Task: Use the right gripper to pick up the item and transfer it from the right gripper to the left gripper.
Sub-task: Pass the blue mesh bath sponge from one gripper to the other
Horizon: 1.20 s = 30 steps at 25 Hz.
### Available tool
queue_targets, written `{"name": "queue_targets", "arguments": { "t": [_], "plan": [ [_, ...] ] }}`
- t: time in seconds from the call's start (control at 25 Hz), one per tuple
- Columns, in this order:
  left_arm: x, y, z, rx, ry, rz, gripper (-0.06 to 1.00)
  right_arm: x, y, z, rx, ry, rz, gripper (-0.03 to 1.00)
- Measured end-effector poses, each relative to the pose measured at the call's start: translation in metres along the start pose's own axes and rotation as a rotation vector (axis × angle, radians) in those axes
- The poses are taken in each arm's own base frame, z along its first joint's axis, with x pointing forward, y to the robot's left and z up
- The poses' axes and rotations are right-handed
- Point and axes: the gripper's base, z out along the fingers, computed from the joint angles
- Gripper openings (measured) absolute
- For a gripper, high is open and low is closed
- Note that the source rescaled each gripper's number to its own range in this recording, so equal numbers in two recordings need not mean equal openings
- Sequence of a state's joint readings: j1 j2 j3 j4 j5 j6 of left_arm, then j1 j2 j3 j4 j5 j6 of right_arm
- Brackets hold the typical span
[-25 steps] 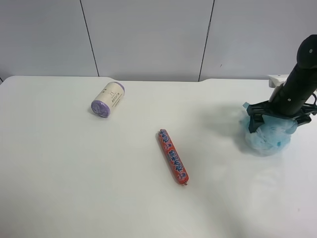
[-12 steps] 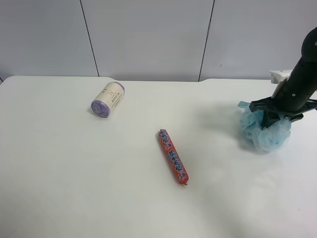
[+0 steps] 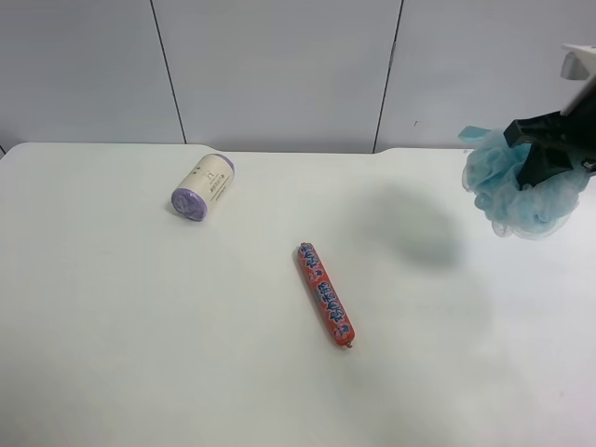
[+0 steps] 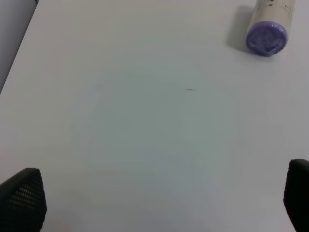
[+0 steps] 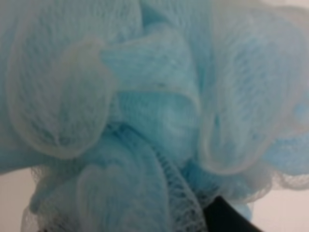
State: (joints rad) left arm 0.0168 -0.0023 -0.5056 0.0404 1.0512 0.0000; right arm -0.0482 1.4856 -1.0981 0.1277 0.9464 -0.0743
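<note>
The light blue mesh bath pouf [image 3: 521, 191] hangs in the air at the far right of the exterior high view, above the white table [image 3: 186, 326]. My right gripper [image 3: 549, 154], black, is shut on it from above. In the right wrist view the pouf [image 5: 145, 106] fills the picture, with one black finger [image 5: 227, 217] showing at the edge. My left gripper [image 4: 154, 203] is open and empty over bare table; only its two black fingertips [image 4: 21, 195] show. It is out of the exterior high view.
A red sausage stick [image 3: 325, 293] lies near the table's middle. A purple-capped white roll [image 3: 202, 187] lies on its side at the back left; it also shows in the left wrist view [image 4: 268, 24]. A grey panelled wall stands behind the table.
My right gripper closed on the pouf and lifted it off the table, up and slightly right. The pouf's shadow now lies on the table. The sausage and the roll have not moved.
</note>
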Motion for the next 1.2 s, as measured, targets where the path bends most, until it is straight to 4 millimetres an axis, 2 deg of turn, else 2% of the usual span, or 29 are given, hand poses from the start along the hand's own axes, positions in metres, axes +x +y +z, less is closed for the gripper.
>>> {"name": "queue_targets", "arguments": {
  "t": [0.08, 0.2, 0.44, 0.72, 0.88, 1.2],
  "plan": [
    [0.0, 0.0, 0.0, 0.0, 0.0, 0.0, 1.0, 0.004, 0.011, -0.012, -0.013, -0.019, -0.045, 0.09],
    [0.0, 0.0, 0.0, 0.0, 0.0, 0.0, 1.0, 0.012, 0.043, -0.023, -0.052, -0.037, -0.17, 0.08],
    [0.0, 0.0, 0.0, 0.0, 0.0, 0.0, 1.0, 0.034, 0.115, -0.026, -0.149, -0.028, -0.464, 0.07],
    [0.0, 0.0, 0.0, 0.0, 0.0, 0.0, 1.0, 0.067, 0.177, -0.032, -0.25, -0.06, -0.756, 0.05],
    [0.0, 0.0, 0.0, 0.0, 0.0, 0.0, 1.0, 0.08, 0.2, -0.037, -0.305, -0.119, -0.89, 0.04],
    [0.0, -0.003, 0.0, 0.035, -0.001, 0.038, 1.0, 0.088, 0.219, -0.045, -0.506, -0.19, -1.006, 0.03]
  ]
}}
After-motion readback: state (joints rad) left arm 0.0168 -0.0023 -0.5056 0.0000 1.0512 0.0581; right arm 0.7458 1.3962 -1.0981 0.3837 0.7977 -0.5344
